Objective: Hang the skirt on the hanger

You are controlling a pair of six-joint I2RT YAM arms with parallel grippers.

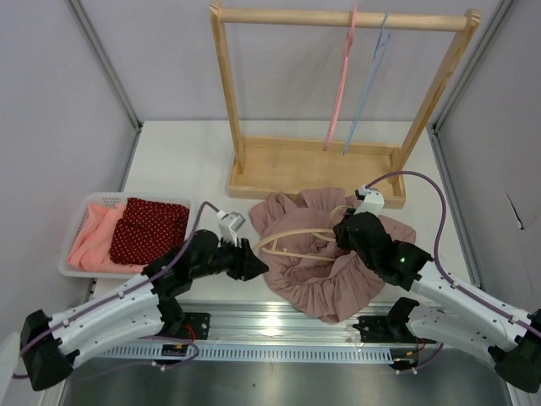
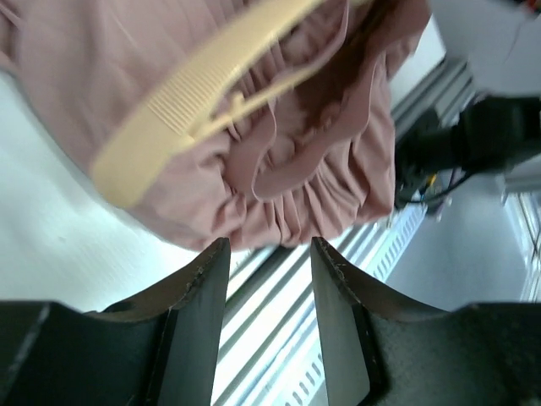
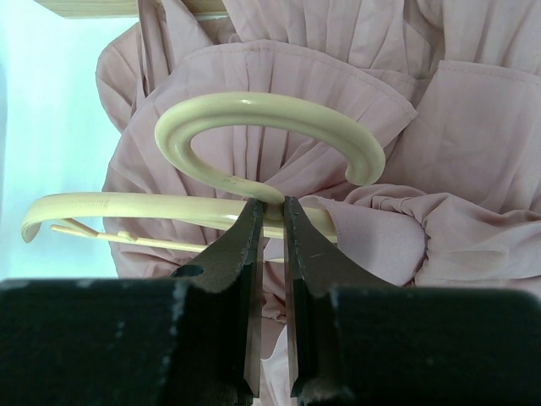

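Lying crumpled, pink pleated skirt (image 1: 338,283); right jaws pinch hanger (image 3: 254,108), left jaws gape empty

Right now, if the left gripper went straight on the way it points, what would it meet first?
The left gripper would most likely meet the skirt at its gathered edge, before the hanger; depth is unclear.

crumpled dusty-pink pleated skirt (image 1: 338,279), cream plastic hanger (image 3: 270,103) lying on it
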